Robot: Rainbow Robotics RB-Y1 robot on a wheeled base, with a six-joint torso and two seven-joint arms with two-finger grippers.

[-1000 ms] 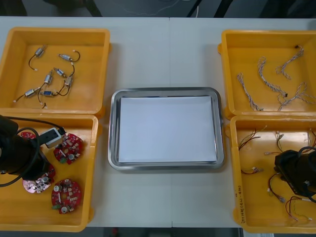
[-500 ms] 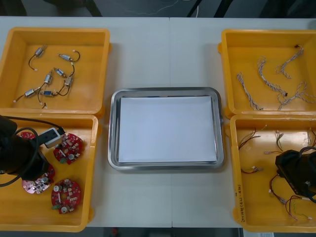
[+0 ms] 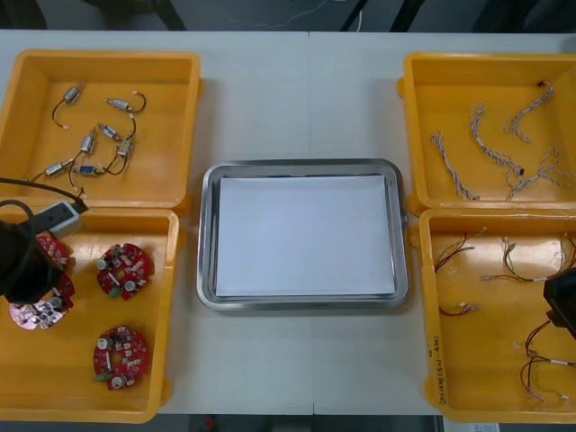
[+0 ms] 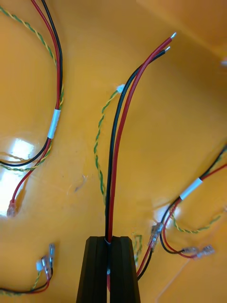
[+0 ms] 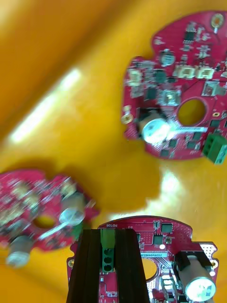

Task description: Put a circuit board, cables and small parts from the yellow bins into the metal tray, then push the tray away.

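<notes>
My left gripper [image 5: 108,236] is shut on the green connector of a red circuit board [image 5: 165,258], held over the orange bin floor. In the front view that gripper [image 3: 27,286] is at the left side of the near left yellow bin [image 3: 173,315], the held board [image 3: 34,312] showing below it. Three more boards [image 3: 124,270] [image 3: 120,356] lie loose in that bin. My right gripper [image 4: 108,241] is shut on a red and black cable [image 4: 120,142] whose bare ends point away from the fingers. It sits at the right edge of the near right bin [image 3: 430,360].
The metal tray [image 3: 207,234], white inside, lies between the bins. The far left bin holds several small metal parts [image 3: 90,144]. Twisted whitish cables [image 3: 490,153] lie in the far right bin. More red, black and yellow-green cables [image 4: 52,123] lie around my right fingers.
The left arm has moved left with a circuit board in its grip. The right arm has drawn back to the right edge, taking a cable along.
</notes>
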